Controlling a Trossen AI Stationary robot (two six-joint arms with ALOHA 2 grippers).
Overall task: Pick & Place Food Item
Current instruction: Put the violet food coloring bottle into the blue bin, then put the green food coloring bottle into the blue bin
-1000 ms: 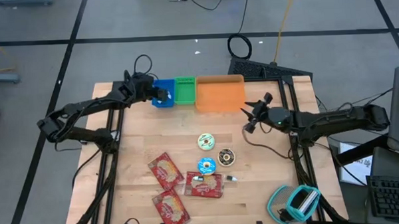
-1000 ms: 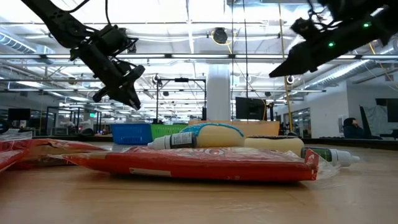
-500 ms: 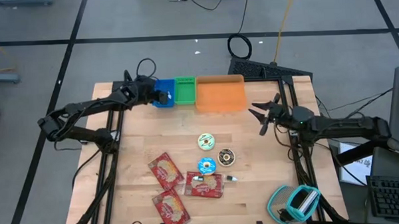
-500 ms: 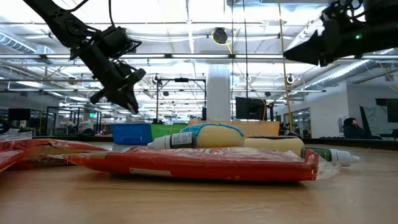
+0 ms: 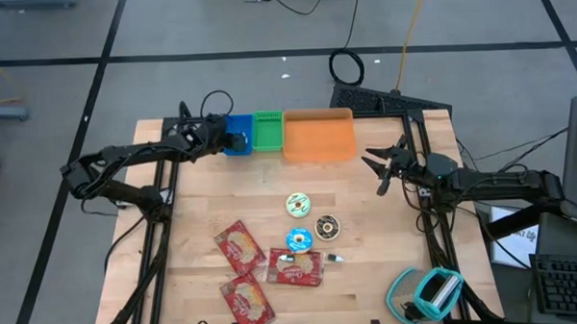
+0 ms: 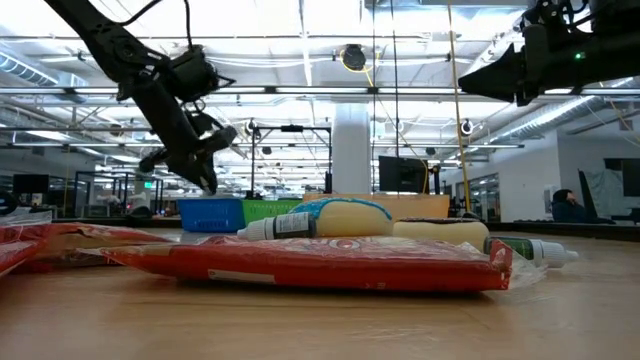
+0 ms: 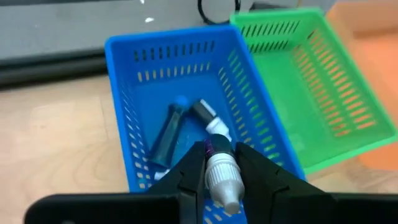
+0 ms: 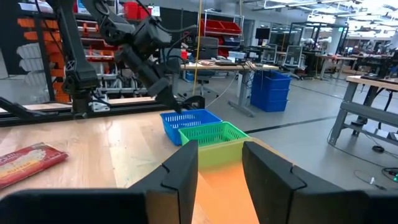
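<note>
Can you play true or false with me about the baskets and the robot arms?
1. The left gripper holds a small white tube over the blue basket. True.
2. The green basket sits between the blue one and the orange bin. True.
3. The blue basket is empty. False: some tubes already lie in it.
4. The right gripper is carrying a red packet. False: it is open and holds nothing.
5. Three red packets lie on the table. True.
</note>
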